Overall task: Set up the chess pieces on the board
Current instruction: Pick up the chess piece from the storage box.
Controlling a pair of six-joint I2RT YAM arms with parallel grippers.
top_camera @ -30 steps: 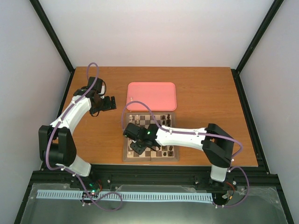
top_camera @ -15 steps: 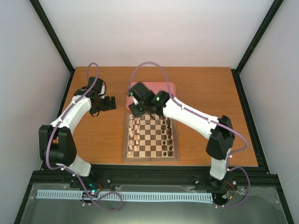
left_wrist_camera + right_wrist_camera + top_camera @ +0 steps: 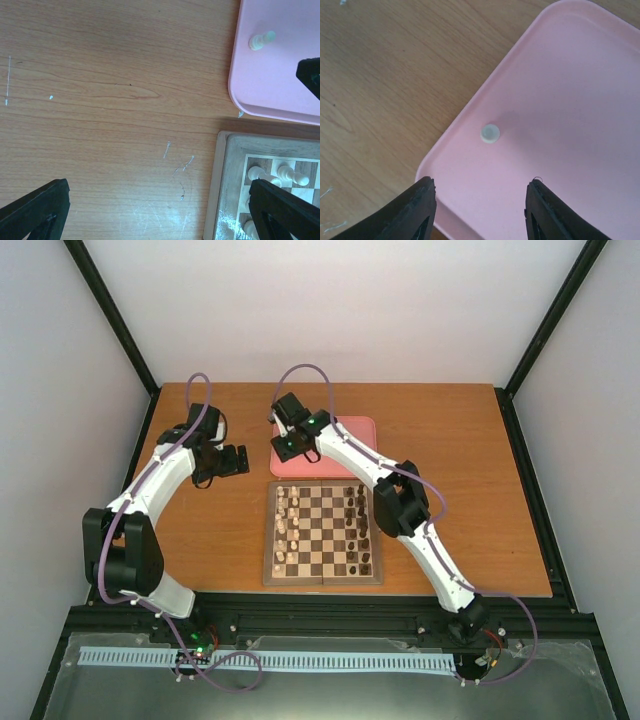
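Wooden table (image 3: 380, 75), pink tray (image 3: 580, 100), cream piece (image 3: 490, 133) upright

You have bright, even light from overhead, with only soft, short shadows on the desk (image 3: 450, 440). In the left wrist view, pale glare washes the board (image 3: 220, 175) border. The right end effector (image 3: 481, 192) looks soft, out of focus.

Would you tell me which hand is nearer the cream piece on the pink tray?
Right. The right hand hovers over the tray, the cream piece just ahead of it; the left hand is over the table beside the tray.
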